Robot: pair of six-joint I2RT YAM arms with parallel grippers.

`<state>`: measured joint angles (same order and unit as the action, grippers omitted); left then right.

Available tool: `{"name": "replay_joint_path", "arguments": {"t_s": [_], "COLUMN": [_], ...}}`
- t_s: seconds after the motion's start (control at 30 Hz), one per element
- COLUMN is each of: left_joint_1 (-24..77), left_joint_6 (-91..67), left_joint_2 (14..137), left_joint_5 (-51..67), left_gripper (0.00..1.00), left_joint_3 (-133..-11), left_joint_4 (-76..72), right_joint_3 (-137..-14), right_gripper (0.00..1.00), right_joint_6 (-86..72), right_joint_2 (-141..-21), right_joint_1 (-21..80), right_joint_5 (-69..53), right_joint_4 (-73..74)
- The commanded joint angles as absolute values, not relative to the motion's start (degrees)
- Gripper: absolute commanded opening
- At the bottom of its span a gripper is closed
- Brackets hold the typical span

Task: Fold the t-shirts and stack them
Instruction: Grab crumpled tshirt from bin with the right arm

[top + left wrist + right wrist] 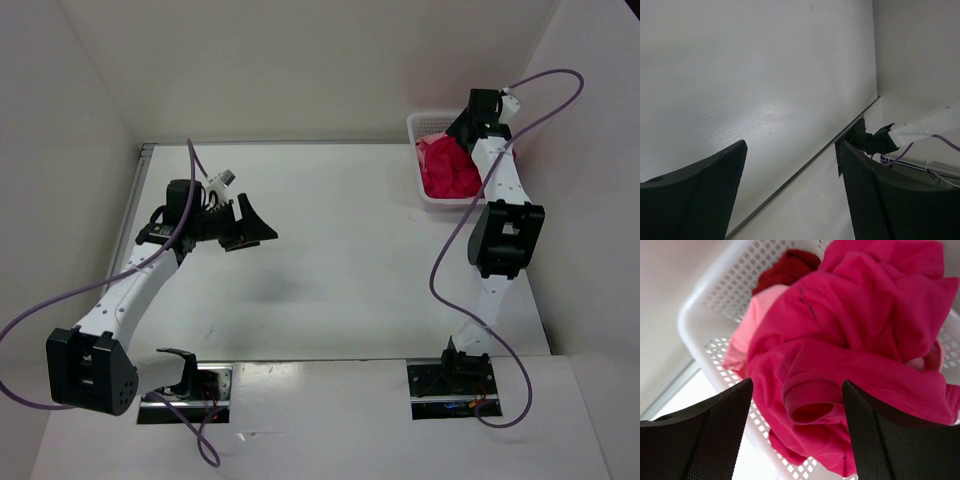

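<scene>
Right jaws stand wide apart just above the magenta t-shirt [865,340], crumpled over the pink t-shirt [747,330] and crimson t-shirt [785,270] in the white basket [700,315]. Left jaws gape above the desk [340,260].

Crumpled magenta t-shirt [860,335] heaped over pink t-shirt [747,337] and crimson t-shirt [785,270] in basket [715,297].

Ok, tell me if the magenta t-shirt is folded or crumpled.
Crumpled. The magenta t-shirt lies bunched in irregular wrinkles inside the white basket, a sleeve hem curling outward.
</scene>
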<state>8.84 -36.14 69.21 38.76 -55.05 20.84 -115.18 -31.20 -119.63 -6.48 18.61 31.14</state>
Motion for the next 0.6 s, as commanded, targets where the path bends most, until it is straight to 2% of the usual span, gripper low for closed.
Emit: {"name": "replay_joint_path", "arguments": {"t_s": [0.0, 0.03, 0.13, 0.17, 0.23, 0.27, 0.3, 0.57], "left_joint_1": [8.96, 8.96, 8.96, 8.44, 8.44, 8.44, 8.44, 7.91], "left_joint_6": [-35.51, -35.51, -35.51, -35.51, -35.51, -35.51, -34.99, -36.83], "left_joint_2": [68.64, 68.64, 68.64, 68.64, 68.64, 68.64, 68.64, 71.63], "left_joint_5": [38.58, 38.06, 38.06, 38.06, 37.44, 36.92, 36.91, 34.99], "left_gripper": [0.82, 0.82, 0.82, 0.82, 0.82, 0.82, 0.82, 0.82], "left_joint_3": [-55.46, -55.46, -55.46, -56.07, -56.86, -56.87, -57.47, -64.67], "left_joint_4": [18.98, 18.98, 18.98, 18.98, 18.98, 18.98, 18.98, 17.67], "right_joint_3": [-118.56, -117.96, -117.25, -117.25, -117.25, -117.25, -117.25, -117.14], "right_gripper": [0.76, 0.76, 0.51, 0.34, 0.20, 0.05, 0.00, 0.00], "right_joint_6": [-29.97, -29.97, -29.97, -29.97, -29.97, -29.97, -29.97, -26.54], "right_joint_2": [-121.11, -121.11, -121.11, -121.11, -119.80, -119.01, -116.39, -97.23], "right_joint_1": [-6.33, -6.33, -6.33, -6.33, -6.33, -6.33, -6.33, 2.19], "right_joint_5": [18.72, 18.72, 18.11, 17.06, 15.73, 15.21, 15.21, 13.20], "right_joint_4": [33.93, 33.93, 32.70, 32.70, 32.17, 31.56, 31.55, 27.07]}}
